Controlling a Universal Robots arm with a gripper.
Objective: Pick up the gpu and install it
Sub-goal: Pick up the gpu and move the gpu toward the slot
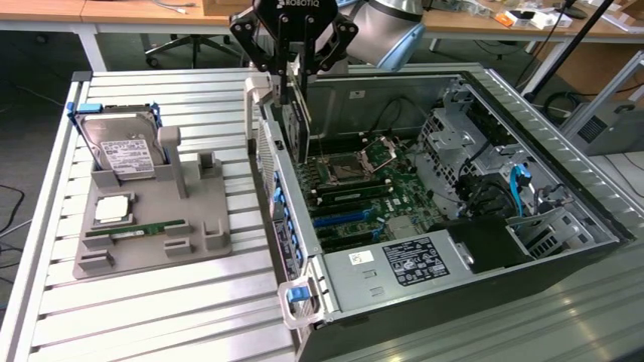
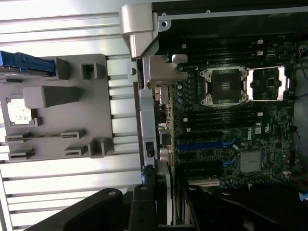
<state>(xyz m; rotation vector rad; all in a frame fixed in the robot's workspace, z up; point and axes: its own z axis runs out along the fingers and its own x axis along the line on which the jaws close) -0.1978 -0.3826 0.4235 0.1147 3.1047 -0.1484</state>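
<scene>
On the table, a holder sits toward the exterior view's left and an open computer case lies on its side just beside it to the right. A hard drive stands at the holder's far end, a processor chip lies in front of it, and a memory stick lies nearer still. Inside the case, the motherboard lies flat, with the power supply at the near end. The gpu hangs upright in the pincer, over the case's far left edge.
</scene>
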